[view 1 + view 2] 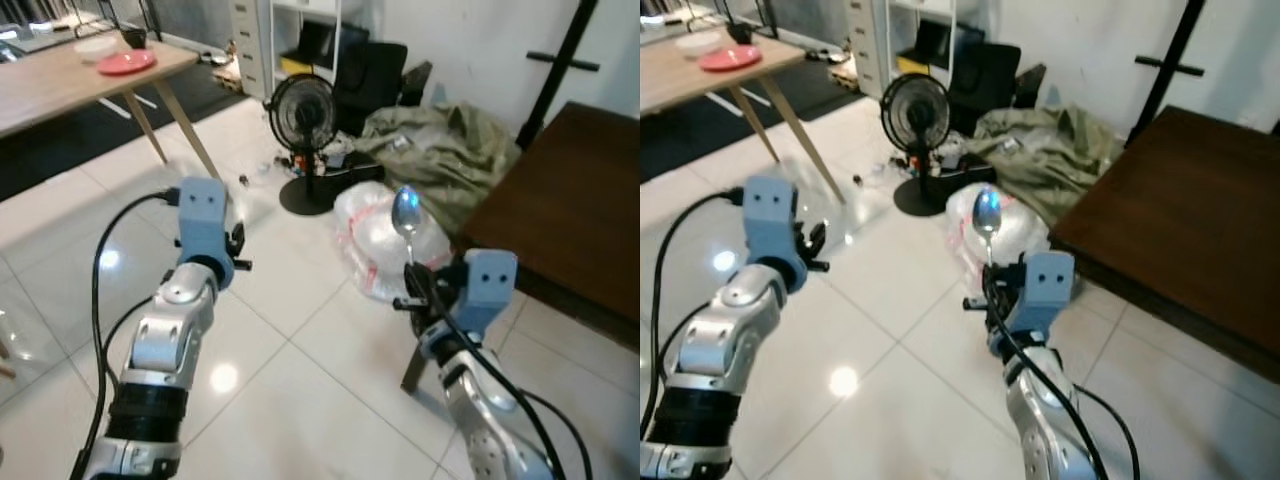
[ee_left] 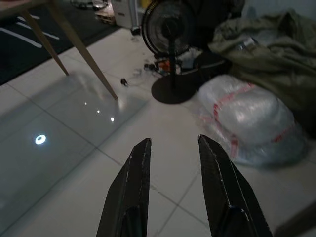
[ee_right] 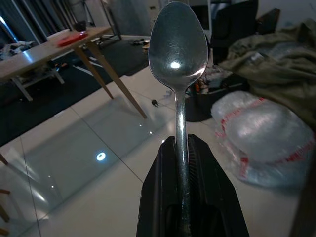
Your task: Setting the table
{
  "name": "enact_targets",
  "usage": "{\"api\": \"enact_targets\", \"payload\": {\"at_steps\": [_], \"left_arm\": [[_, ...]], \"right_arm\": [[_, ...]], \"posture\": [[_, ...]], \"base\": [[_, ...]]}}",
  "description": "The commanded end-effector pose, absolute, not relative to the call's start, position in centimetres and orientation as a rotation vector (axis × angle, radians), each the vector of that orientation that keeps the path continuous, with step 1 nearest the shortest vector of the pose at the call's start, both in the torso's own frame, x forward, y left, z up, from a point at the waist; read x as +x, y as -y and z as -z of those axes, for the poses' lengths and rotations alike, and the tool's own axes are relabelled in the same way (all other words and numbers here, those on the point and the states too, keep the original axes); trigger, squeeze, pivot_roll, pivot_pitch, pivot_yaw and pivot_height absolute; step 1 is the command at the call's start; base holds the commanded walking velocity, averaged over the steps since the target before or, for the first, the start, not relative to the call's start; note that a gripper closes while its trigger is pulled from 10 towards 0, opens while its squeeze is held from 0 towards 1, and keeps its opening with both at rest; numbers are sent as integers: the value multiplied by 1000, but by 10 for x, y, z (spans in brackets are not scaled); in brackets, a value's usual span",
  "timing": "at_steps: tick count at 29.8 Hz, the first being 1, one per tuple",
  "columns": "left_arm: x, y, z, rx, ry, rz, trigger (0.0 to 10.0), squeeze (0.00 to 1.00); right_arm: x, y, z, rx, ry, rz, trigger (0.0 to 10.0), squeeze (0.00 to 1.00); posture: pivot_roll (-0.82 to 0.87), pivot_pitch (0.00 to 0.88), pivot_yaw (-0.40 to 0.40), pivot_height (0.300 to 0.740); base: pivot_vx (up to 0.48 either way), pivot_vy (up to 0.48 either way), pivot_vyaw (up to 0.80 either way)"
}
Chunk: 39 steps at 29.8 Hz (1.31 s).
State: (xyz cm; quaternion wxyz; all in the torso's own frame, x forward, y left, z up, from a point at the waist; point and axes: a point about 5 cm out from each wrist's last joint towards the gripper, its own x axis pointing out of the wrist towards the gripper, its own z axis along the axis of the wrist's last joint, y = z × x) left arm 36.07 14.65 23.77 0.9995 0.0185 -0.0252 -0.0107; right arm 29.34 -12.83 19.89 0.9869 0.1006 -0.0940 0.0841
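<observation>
Transport was the step in hand, we judged; our right pincer [image 1: 415,285], at lower centre, was clamped on an upright spoon [image 1: 405,215]; our left pincer [image 2: 173,163] hung empty, fingers parted; next we needed to reach the wooden counter [image 1: 60,85] at upper left, by the red plate [image 1: 126,62].

A black pedestal fan [image 1: 303,125] stands on the glossy white tiled floor [image 1: 300,400], with small bits of clutter around its round base and a bulging bundle wrapped in clear plastic with red tape [image 1: 385,240] lying just beside it. Behind the bundle a crumpled olive-green cloth heap [image 1: 440,150] sprawls against the white wall, near a black chair [image 1: 370,75] and a white shelving unit [image 1: 270,40]. A dark rug [image 1: 90,130] covers the floor at the far left.
</observation>
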Motion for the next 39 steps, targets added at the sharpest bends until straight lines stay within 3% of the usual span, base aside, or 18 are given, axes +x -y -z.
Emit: {"api": "enact_targets", "payload": {"at_steps": [1,39], "left_arm": [[360,-156,-230,43,23,-14,10000,0],[360,-160,-230,65,45,-36,10000,0]], "right_arm": [[291,122,-198,211,186,-190,10000,0],[296,112,-204,202,221,-256,10000,0]], "posture": [[55,143,138,740],[67,137,132,740]], "base": [[472,0,0],[476,0,0]]}}
